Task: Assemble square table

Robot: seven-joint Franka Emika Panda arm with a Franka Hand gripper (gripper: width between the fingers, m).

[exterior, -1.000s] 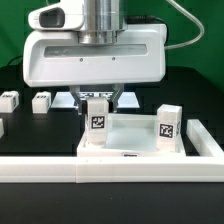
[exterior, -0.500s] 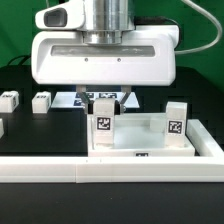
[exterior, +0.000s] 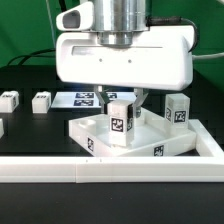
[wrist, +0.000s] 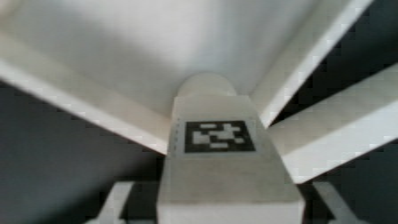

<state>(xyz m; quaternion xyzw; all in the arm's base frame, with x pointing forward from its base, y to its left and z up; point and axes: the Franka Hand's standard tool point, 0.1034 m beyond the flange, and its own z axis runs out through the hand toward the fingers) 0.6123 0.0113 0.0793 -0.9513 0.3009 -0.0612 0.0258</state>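
About halfway, we judge: slab (exterior: 150, 148) at 5 o'clock in the exterior view, far leg (exterior: 178, 112) upright at one corner, pincer (exterior: 122, 100) part-closed on near leg (exterior: 122, 122) at another, loose legs (exterior: 10, 100) waiting at 9 o'clock.

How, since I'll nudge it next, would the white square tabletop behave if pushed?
The square tabletop looks like rigid moulded plastic, so probably stiff. Lying flat on the black table, it would likely slide or pivot, not tip. The ungripped upright leg might topple.
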